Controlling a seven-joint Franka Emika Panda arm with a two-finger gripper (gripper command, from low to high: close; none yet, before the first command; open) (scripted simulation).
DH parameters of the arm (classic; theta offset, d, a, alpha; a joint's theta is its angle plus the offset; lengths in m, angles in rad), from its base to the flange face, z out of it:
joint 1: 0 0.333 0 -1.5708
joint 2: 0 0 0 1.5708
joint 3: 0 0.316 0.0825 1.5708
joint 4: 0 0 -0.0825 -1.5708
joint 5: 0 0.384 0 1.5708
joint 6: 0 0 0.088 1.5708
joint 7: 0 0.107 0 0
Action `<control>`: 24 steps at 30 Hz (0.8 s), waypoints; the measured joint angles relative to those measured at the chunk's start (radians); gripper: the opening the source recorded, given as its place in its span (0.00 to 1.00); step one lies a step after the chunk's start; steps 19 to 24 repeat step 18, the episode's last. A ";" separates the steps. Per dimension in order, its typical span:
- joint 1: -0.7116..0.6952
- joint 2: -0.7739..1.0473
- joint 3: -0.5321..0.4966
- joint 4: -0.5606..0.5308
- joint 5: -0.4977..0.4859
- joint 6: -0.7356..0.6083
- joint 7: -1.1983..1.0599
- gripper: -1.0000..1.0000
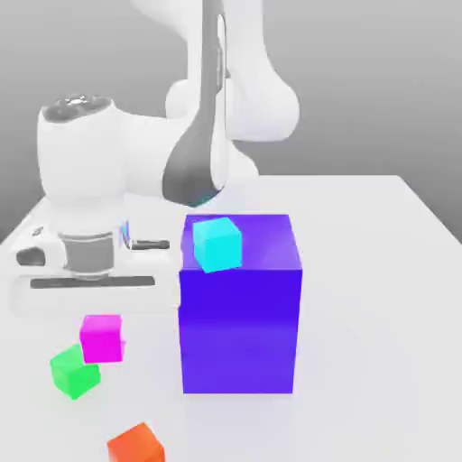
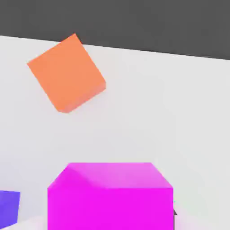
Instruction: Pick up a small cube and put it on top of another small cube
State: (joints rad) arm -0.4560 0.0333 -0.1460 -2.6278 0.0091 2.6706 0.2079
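So, going from the exterior view's left to its right, we've got the green cube (image 1: 74, 372) first, sitting on the table (image 1: 379, 361) and turned at an angle. That's our landing spot, so we'd want its top left free until the drop.

Next comes the pink cube (image 1: 101, 339), the one we're moving. It's up off the table under the claw (image 1: 102, 334), overlapping the green one in that view. We read the claw as closed around it: in the hand view the cube is big, close and squared up with the hand, which should keep it level for stacking. Whether it's truly centred over the green, or touching it, we can't tell. Our guess is we're at the lining-up stage, and letting go off-centre could tip it or nudge the bottom cube.

Then there's the orange cube (image 1: 137, 444), nearer the camera, on the table and no part of this job. Last, the big blue block (image 1: 238, 329) with the light blue cube (image 1: 217, 244) on top. Both are just bystanders, but we'd keep the hand from bumping that block.
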 joint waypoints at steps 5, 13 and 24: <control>-0.005 0.146 0.036 0.000 0.053 0.135 -0.058 0.00; -0.007 0.162 0.040 0.001 0.059 0.151 -0.063 1.00; -0.005 0.019 0.026 -0.007 0.009 0.017 -0.027 1.00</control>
